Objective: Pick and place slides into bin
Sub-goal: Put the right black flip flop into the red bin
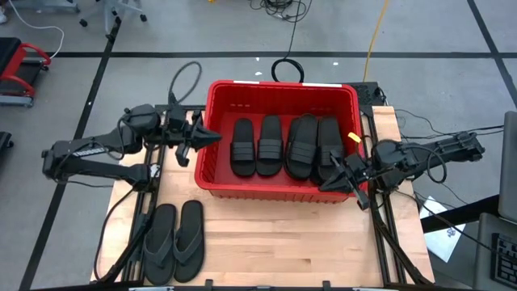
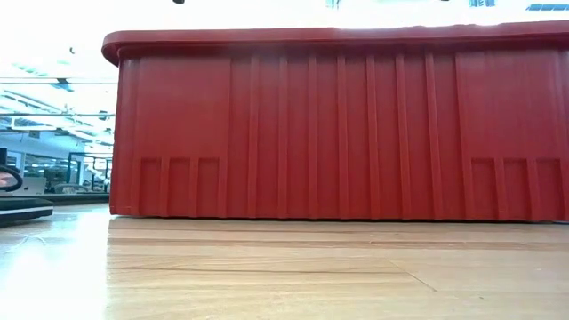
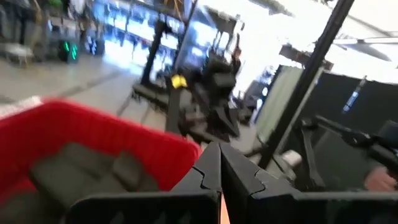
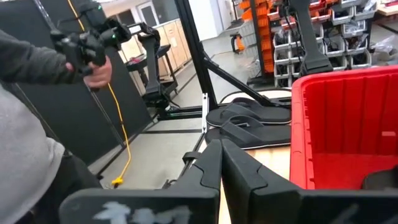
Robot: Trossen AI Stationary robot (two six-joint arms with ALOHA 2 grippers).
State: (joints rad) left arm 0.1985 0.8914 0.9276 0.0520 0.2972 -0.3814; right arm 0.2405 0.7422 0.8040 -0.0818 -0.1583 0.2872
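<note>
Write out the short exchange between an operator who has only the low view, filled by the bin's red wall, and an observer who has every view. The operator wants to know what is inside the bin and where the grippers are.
Operator: What is inside the bin?
Observer: The bin holds more than four black slides, some lying on top of others.
Operator: Is anything left outside it?
Observer: Yes, a flip-flop pair lies on the table in front of the bin, on the left arm's side.
Operator: Where are the grippers?
Observer: The left gripper is shut at the bin's left rim. The right gripper is shut near the bin's front right corner. Neither holds anything.
</note>
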